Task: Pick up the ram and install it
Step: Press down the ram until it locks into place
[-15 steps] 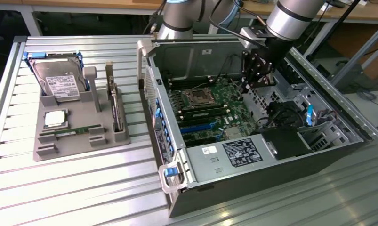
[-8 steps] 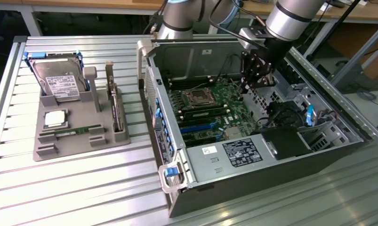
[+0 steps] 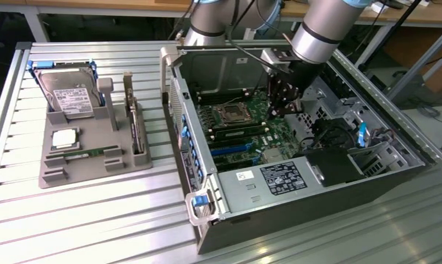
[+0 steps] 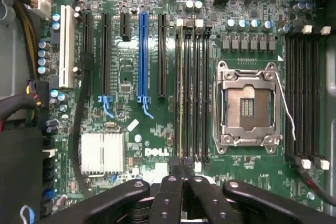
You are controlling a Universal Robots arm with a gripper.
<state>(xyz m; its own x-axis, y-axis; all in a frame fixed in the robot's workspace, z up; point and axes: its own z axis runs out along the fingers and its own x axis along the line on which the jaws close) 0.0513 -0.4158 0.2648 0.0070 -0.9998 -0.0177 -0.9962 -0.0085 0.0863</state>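
Found the computer case (image 3: 206,181) lying open on its side, with the arm (image 3: 320,27) reaching down into it. Took the empty processor socket (image 4: 247,103) (image 3: 232,114) as reference on the motherboard (image 4: 152,77).

Noted the claw (image 3: 285,107) (image 4: 181,171) clenched, fingertips pressed together, with nothing seen between them. Saw it hanging over one end of the memory slot bank just beside the socket, on the side toward the blue slot (image 4: 142,56).

Located the ram (image 4: 181,93) (image 3: 239,133) standing on edge in that bank, in the slot farthest from the socket, running parallel to the socket's side. Placed the closed fingertips directly above the end of the ram. Could not tell whether touching or just clear of it. Could not tell whether the slot latches were closed.

Saw a second slot bank on the opposite side of the socket. Noted a silver heat sink (image 4: 102,153) well away from the socket, past the blue slot.

Recorded a grey tray (image 3: 81,170) outside the case, well apart from the socket, carrying a hard drive (image 3: 70,96), a square silver chip (image 3: 65,138), an upright card (image 3: 136,129) and a green stick (image 3: 85,154) lying flat in a groove.
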